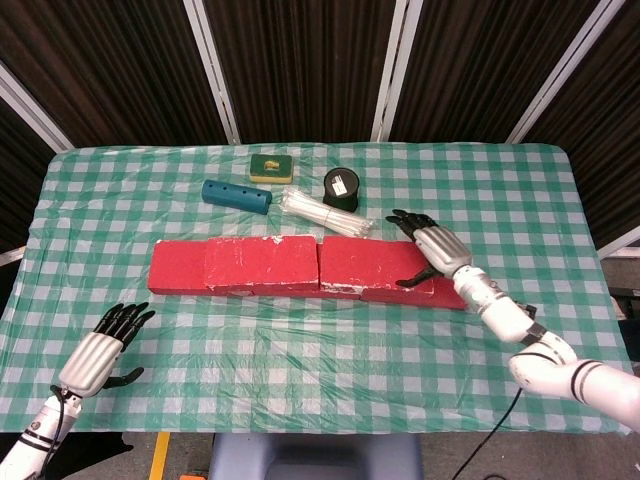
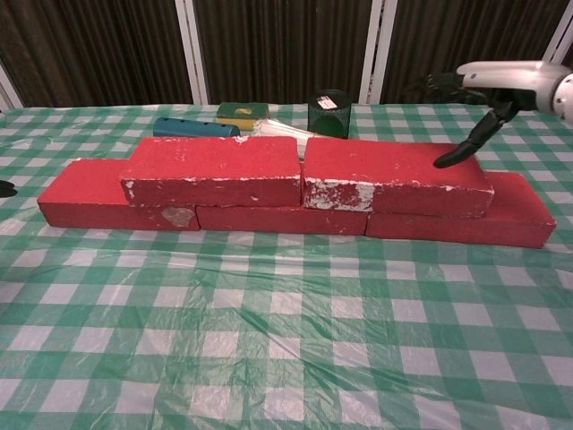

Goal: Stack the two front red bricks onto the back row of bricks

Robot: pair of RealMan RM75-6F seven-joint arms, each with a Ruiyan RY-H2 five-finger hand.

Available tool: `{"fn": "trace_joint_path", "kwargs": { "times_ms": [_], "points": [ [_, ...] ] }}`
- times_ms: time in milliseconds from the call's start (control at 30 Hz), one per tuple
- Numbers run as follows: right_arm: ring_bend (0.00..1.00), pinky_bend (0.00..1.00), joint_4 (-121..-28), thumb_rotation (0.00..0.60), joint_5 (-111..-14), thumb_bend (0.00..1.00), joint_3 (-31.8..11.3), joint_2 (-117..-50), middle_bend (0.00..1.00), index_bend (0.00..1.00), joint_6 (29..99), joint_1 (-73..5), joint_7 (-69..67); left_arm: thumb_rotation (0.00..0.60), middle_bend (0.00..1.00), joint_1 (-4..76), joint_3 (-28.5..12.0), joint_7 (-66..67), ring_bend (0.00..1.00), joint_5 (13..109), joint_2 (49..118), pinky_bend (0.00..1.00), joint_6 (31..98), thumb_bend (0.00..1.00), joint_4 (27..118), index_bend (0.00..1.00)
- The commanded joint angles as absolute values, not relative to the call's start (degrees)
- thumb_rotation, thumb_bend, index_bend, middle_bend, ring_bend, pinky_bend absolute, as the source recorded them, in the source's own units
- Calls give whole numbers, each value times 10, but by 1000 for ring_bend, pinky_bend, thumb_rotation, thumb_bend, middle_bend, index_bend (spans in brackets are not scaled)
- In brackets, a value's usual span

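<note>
Two red bricks lie side by side on top of the back row: the left upper brick and the right upper brick. The bottom row runs from the left end to the right end brick. My right hand hovers open above the right end of the right upper brick, fingers spread, thumb pointing down near the brick's top. My left hand hovers open near the table's front left corner, holding nothing.
Behind the bricks lie a teal perforated block, a yellow-green sponge, a black cylinder and a bundle of white sticks. Green checked cloth covers the table.
</note>
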State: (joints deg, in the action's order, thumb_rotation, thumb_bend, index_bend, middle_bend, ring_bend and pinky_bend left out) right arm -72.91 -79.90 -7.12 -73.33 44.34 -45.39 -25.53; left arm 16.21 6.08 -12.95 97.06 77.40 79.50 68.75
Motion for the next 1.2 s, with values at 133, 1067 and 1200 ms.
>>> {"fn": "trace_joint_path", "kwargs": {
  "times_ms": [133,1067,1200],
  "points": [
    [0,29,-735,600,-847,174,-28,-667,0,40,497,-398,-273,600,0,161,62,-122,0,974,773,17,797,243,693,0],
    [0,0,-668,600,-866,172,2,-731,0,296,437,-406,-287,600,0,162,59,-119,0,966,770,17,789,261,697,0],
    [0,0,-678,600,-866,173,1,-731,0,280,435,-410,-283,600,0,162,59,-120,0,966,770,17,787,261,697,0]
  ]
}}
